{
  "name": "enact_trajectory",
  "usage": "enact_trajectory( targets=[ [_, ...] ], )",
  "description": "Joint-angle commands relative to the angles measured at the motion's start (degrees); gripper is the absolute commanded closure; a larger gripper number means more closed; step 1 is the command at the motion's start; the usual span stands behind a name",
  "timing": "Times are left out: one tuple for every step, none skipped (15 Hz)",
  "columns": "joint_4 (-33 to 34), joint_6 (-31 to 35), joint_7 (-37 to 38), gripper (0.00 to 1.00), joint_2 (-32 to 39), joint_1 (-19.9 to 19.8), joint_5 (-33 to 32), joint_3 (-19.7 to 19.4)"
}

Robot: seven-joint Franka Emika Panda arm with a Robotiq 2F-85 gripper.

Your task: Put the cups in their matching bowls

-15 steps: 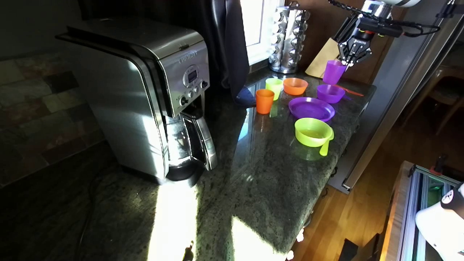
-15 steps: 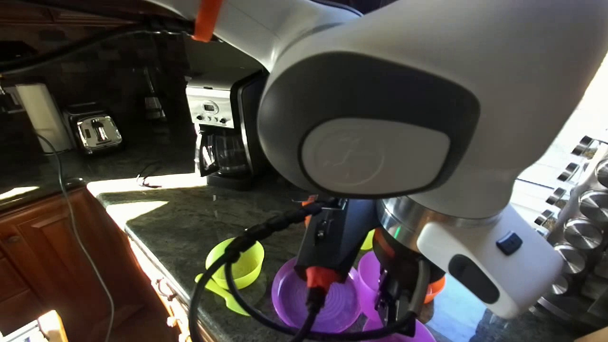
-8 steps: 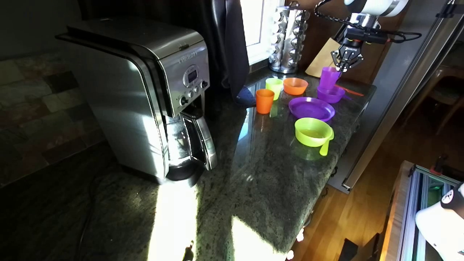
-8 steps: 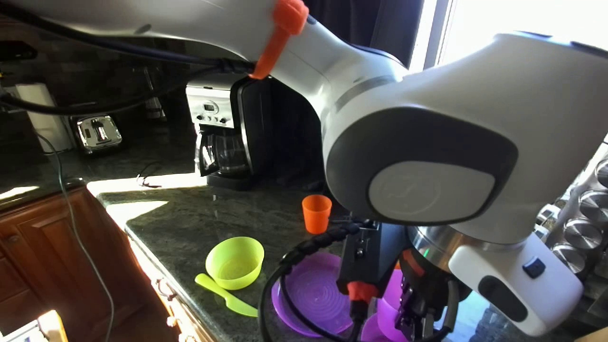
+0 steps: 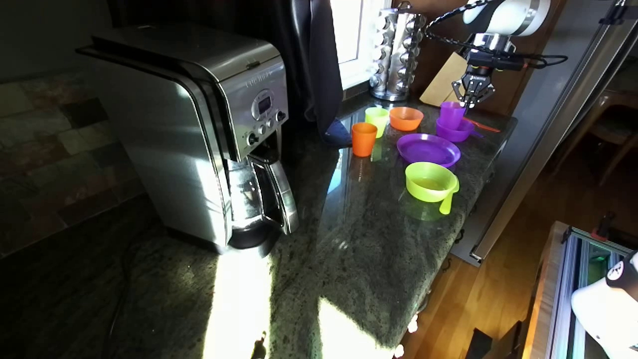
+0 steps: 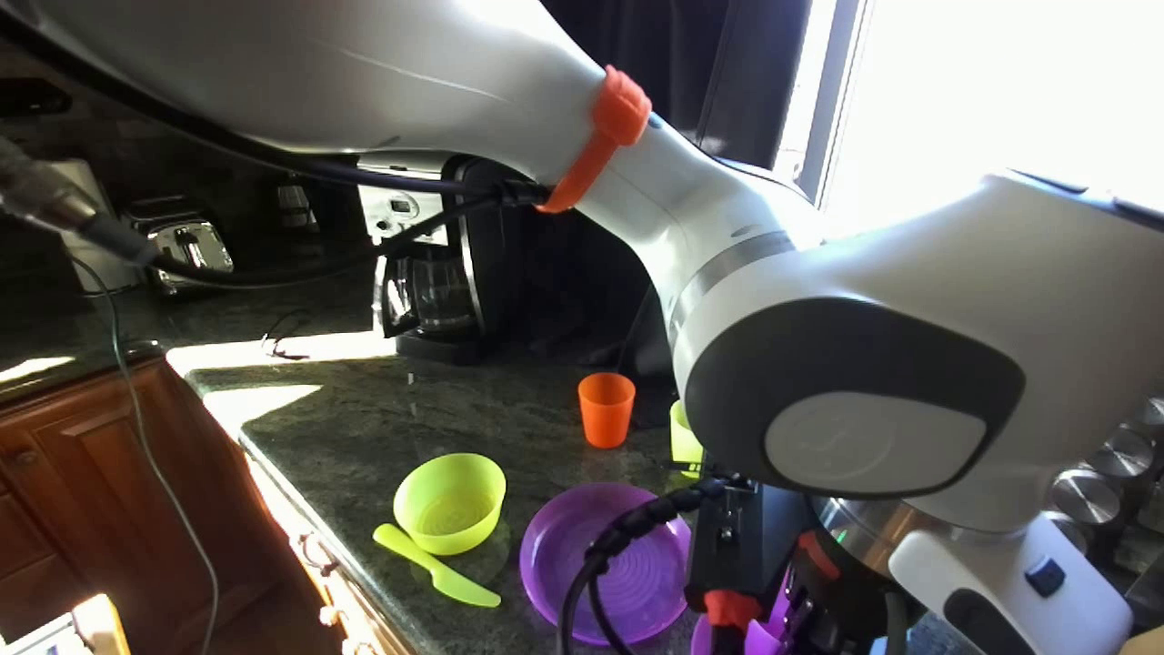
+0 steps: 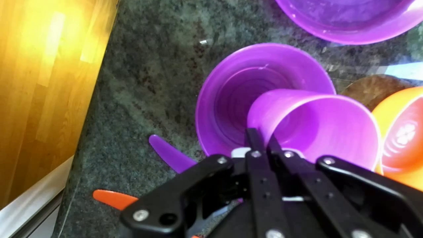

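"Is the tool (image 7: 263, 141) holding anything?"

"Yes, it's closed on one wall of the purple cup (image 7: 325, 125), likely so the base can go down first."

"Into what?"

"The purple bowl (image 7: 238, 91), its match; the base is over or in it, toward the orange bowl (image 7: 404, 137). I can't tell whether it touches bottom."

"And how does the cup point?"

"Mouth up, long axis near upright. Further along the desk (image 5: 349, 239), the orange cup (image 5: 364, 140) and yellow-green cup (image 5: 377, 121) stand mouth up, outside any bowl; those come later, I'd guess."

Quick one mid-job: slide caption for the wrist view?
Pinched by the gripper, a purple tumbler hides part of its matching purple bowl; orange bowl at right edge.
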Motion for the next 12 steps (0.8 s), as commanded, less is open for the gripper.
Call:
enact_trajectory(
  targets=[
    [1.69,-1.45,-1.84,0.99,1.65,-1.22,1.08,0.35],
    [1.73,-1.33,-2.12,0.99,1.82,-1.36,1.19,0.39],
    [1.73,-1.18,-2.38,0.99,1.82,-1.46,1.23,0.41],
    [1.83,-1.5,-2.77,0.71,1.76,-1.63,1.45,0.49],
    [1.98,-1.9,-2.89,0.7,1.78,-1.74,1.37,0.47],
    [2.0,-1.95,-2.9,0.65,1.7,-1.71,0.94,0.35],
    [1.93,-2.18,-3.26,0.56,1.31,-1.83,1.07,0.38],
    [1.79,-2.16,-3.34,0.5,0.97,-1.81,0.82,0.3],
    [1.61,-2.34,-3.62,0.42,0.46,-1.83,0.76,0.29],
    [1.24,-2.45,-3.87,0.34,-0.37,-1.75,0.42,0.2],
    [0.94,-2.55,-4.2,0.28,-1.12,-1.7,0.17,0.13],
    [0.19,-2.69,-4.37,0.19,-2.55,-1.52,-0.28,-0.04]
  ],
)
